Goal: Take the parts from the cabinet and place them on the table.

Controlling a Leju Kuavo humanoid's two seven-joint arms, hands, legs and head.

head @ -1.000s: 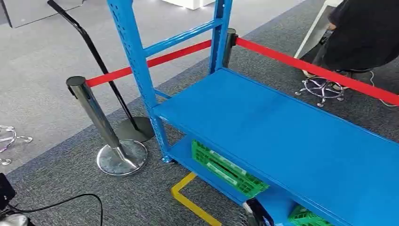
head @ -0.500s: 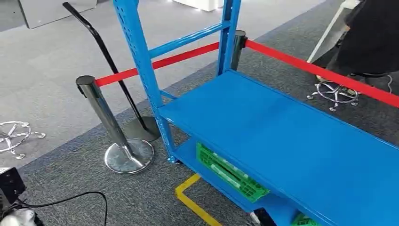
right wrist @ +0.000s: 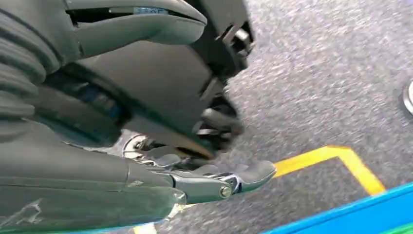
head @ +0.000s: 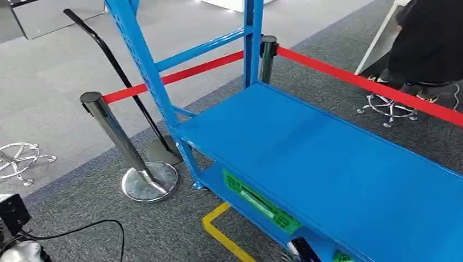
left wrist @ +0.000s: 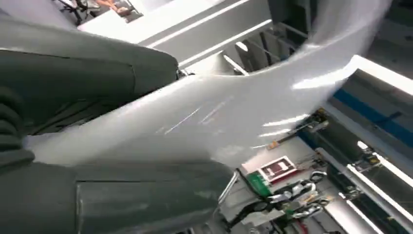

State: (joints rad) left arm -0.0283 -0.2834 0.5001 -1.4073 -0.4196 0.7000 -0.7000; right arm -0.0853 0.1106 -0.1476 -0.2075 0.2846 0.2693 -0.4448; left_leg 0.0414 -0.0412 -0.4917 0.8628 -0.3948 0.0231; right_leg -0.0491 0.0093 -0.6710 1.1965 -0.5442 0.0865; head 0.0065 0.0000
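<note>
The left hand (left wrist: 87,146) grips a white curved part (left wrist: 234,112), the right hand (right wrist: 146,161) hangs seemingly empty with fingers extended above carpet, near the blue cabinet (head: 327,164) holding green crates (head: 259,203).

The whole head view swings: the blue cabinet (head: 306,158) sits a touch left of where it was half a second ago, and the camera has moved, not the rack. The green crate (head: 256,203) on the lower shelf tucks further under the shelf edge. The seated person (head: 428,43) shows more fully at upper right.
</note>
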